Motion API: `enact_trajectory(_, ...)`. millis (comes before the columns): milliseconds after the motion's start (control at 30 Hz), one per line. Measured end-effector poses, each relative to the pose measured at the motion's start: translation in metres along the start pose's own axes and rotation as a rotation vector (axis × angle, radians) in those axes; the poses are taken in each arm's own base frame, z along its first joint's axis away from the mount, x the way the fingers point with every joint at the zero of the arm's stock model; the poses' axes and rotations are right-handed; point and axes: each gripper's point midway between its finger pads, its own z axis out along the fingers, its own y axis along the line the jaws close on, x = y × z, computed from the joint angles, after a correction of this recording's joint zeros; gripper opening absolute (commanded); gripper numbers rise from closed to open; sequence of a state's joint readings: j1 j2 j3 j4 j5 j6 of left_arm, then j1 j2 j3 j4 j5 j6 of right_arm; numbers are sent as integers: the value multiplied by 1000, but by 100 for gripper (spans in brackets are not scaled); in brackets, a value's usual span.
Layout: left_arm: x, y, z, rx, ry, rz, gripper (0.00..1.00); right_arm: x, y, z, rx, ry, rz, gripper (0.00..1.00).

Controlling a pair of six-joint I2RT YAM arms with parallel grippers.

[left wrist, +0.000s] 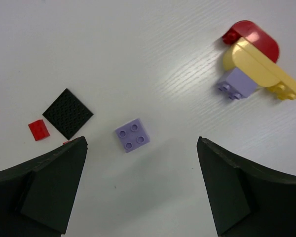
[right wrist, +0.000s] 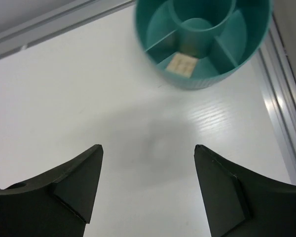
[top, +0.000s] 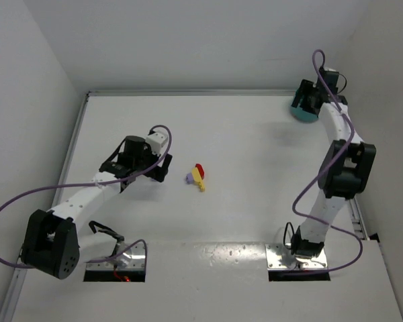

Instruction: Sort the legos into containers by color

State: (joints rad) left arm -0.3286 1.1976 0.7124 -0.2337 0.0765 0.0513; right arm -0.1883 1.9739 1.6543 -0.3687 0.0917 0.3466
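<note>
My left claw (left wrist: 142, 148) hangs wide open over a loose purple brick (left wrist: 132, 135). A black tile (left wrist: 67, 113) and a small red brick (left wrist: 38, 130) lie near one finger, so a crooked closing may knock them away. My right claw (right wrist: 148, 148) is open and empty near the teal bowl (right wrist: 197, 81), where one yellowish piece (right wrist: 181, 64) lies in a compartment.

White tabletop (top: 242, 134) under even light, plain white walls (top: 188, 40) around, metal rail (top: 188, 92) along the far edge.
</note>
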Motion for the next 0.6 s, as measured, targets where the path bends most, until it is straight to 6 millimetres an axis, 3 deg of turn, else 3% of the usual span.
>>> enact_trajectory(167,-7,-21,-10,143,-41,69,100,5,37,-61,-196,-27,-135,75)
enact_trajectory(267,-5,-33,-15,235,-34,128,100,22,60,-81,-336,-6,-235,73)
enact_trajectory(333,-2,-39,-16,274,-31,151,100,46,74,-86,-416,46,-288,72)
enact_trajectory(533,2,-47,-19,336,-30,197,97,148,93,-91,-554,275,-383,68)
enact_trajectory(600,2,-47,-20,346,-32,201,95,171,100,-96,-582,326,-408,68)
